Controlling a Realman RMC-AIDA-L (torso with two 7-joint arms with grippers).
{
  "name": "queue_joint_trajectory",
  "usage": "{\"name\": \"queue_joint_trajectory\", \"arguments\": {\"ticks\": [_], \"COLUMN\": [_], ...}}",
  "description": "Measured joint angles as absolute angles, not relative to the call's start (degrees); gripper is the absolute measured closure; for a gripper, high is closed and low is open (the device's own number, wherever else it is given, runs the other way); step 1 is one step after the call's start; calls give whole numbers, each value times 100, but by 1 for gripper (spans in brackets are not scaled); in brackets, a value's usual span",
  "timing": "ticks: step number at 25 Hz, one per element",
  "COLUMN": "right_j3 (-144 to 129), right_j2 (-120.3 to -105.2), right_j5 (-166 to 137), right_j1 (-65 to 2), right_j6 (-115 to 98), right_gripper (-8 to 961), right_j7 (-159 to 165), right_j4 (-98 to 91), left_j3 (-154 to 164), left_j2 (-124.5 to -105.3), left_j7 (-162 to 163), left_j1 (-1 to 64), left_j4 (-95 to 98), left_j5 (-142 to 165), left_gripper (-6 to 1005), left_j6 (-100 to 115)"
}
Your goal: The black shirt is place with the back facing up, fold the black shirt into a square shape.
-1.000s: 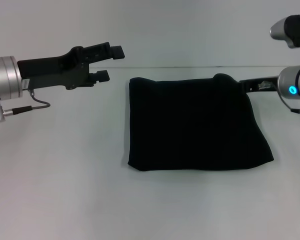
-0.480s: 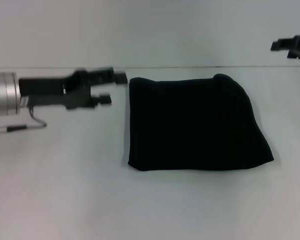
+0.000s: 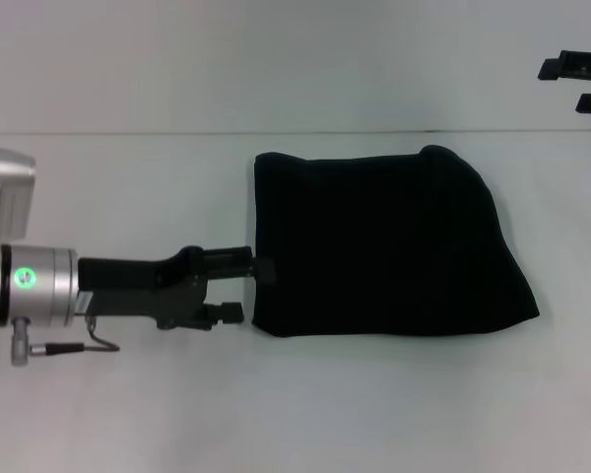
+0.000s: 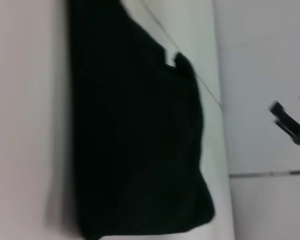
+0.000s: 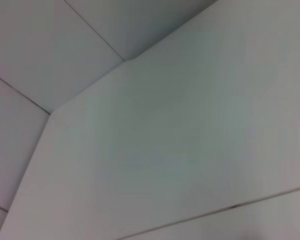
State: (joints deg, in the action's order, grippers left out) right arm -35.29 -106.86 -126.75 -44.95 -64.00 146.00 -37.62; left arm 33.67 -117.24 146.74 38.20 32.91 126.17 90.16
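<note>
One shirt: the black shirt (image 3: 384,241) lies folded on the white table (image 3: 128,414).
Left gripper (image 3: 251,291): spread wide, at its 8 o'clock edge.
Right gripper (image 3: 583,84): raised at 2 o'clock, fingers apart.

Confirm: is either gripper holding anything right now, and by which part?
Nothing is held. The left gripper is open at the near left edge of the folded black shirt, not closed on it. The right gripper is raised far right, open and empty.

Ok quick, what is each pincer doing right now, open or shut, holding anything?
Left pincer: open, holding nothing, right at the near left edge of the black shirt.
Right pincer: open, holding nothing, raised far off to the right.
</note>
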Motion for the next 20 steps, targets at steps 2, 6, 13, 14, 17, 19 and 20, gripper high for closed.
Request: {"name": "queue_joint_trajectory", "arguments": {"ticks": [2, 6, 13, 14, 17, 19, 20], "right_j3": [-3543, -3551, -3549, -3548, -3531, -3511, -3509], "right_j2": [-10685, -10703, -10721, -10723, -10727, -10730, -10733], "right_j5": [-12683, -12683, -12668, -12667, -12664, -12663, -12663], "right_j1": [-4507, -4514, -4504, -4499, -4486, -4482, -4483], "right_j6": [-6404, -6408, -6415, -6415, -6416, -6416, -6417], "right_gripper": [90, 28, 28, 28, 28, 28, 28], "right_j7": [14608, 14612, 14605, 14603, 14592, 14581, 14577], "right_j4": [-3739, -3722, -3718, -3718, -3717, -3718, -3717], "left_j3": [3370, 3390, 3501, 3535, 3655, 3716, 3757], "left_j2": [-11767, -11789, -11798, -11799, -11817, -11844, -11858], "left_j7": [14679, 14665, 14622, 14620, 14618, 14617, 14618], "left_j1": [3722, 3668, 3692, 3704, 3741, 3766, 3778], "left_j4": [3141, 3075, 2758, 2727, 2622, 2577, 2557], "left_j5": [12618, 12621, 12629, 12629, 12630, 12630, 12630], "left_gripper": [70, 86, 303, 325, 390, 434, 456], "left_j6": [8759, 8552, 7981, 7912, 7686, 7524, 7434]}}
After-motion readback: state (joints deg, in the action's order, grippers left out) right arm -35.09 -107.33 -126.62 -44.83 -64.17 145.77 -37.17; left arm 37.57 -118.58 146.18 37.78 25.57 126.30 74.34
